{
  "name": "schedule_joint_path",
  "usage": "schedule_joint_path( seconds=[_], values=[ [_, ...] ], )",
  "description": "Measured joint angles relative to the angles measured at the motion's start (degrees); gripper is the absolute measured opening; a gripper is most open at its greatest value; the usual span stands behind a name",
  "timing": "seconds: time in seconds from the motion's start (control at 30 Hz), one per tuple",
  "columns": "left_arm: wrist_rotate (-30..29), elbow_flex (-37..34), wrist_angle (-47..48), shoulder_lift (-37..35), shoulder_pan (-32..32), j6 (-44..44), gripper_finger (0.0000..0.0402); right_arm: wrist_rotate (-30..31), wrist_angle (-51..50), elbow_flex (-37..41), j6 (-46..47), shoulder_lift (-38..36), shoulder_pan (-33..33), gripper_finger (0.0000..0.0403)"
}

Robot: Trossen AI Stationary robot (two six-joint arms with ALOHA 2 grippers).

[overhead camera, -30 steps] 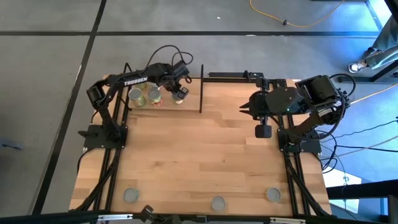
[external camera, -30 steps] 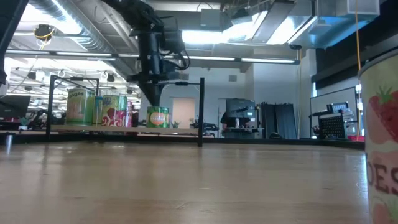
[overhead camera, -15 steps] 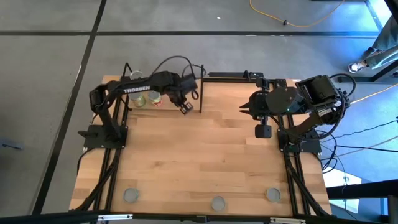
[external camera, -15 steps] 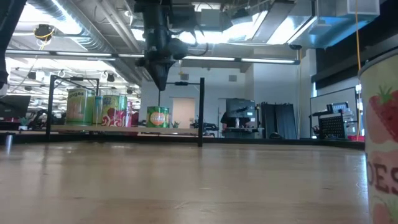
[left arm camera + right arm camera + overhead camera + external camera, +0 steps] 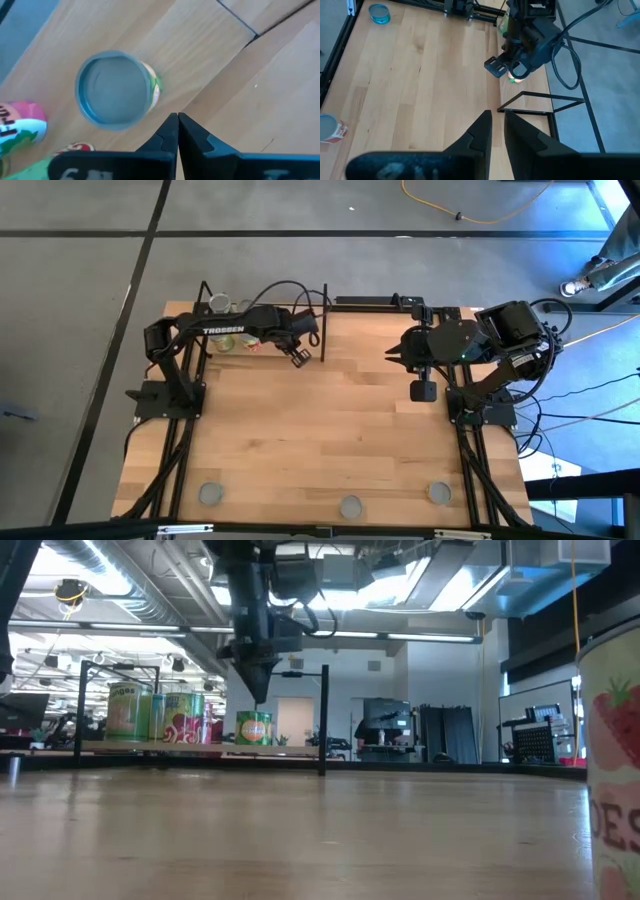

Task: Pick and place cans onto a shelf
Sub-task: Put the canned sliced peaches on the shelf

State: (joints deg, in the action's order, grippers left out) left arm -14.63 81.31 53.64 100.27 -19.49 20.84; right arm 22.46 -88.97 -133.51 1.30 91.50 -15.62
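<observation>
Several cans stand on the shelf [image 5: 215, 348], a light plank with black rods at the table's far left. The nearest, a can with a grey top and green-orange label [image 5: 115, 90], also shows in the low view [image 5: 254, 728]. My left gripper [image 5: 177, 119] is shut and empty. It hangs pointing down just above and beside this can [image 5: 256, 692], over the shelf's near edge [image 5: 298, 357]. My right gripper [image 5: 389, 356] waits at the table's far right, fingers nearly together and empty [image 5: 498, 117].
Three more cans stand along the table's near edge [image 5: 210, 494] [image 5: 350, 506] [image 5: 439, 493]. One with a strawberry label fills the low view's right side [image 5: 612, 750]. The shelf's black upright rod [image 5: 324, 720] stands close to my left gripper. Bare wood [image 5: 320, 420] lies between the arms.
My left gripper has drawn back from above the green-orange can toward the table's near edge and a little to the right. It rose, then sank slightly. The can stays standing on the shelf.
</observation>
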Motion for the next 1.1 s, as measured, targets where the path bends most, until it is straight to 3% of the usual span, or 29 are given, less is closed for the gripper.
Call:
schedule_joint_path(
  seconds=[0.23,0.53,1.1],
  values=[
    [0.1,-2.9,-2.5,0.0,-0.1,0.0,0.0000,0.0,0.0,0.0,0.1,0.0,0.0,0.0053],
    [-5.9,-4.4,-3.9,0.0,-1.1,-0.7,0.0000,0.0,0.0,0.0,0.1,0.0,0.0,0.0053],
    [-7.5,-4.4,-3.8,0.0,-9.9,-3.4,0.0000,0.0,0.0,0.0,0.2,0.0,0.0,0.0053]
  ],
)
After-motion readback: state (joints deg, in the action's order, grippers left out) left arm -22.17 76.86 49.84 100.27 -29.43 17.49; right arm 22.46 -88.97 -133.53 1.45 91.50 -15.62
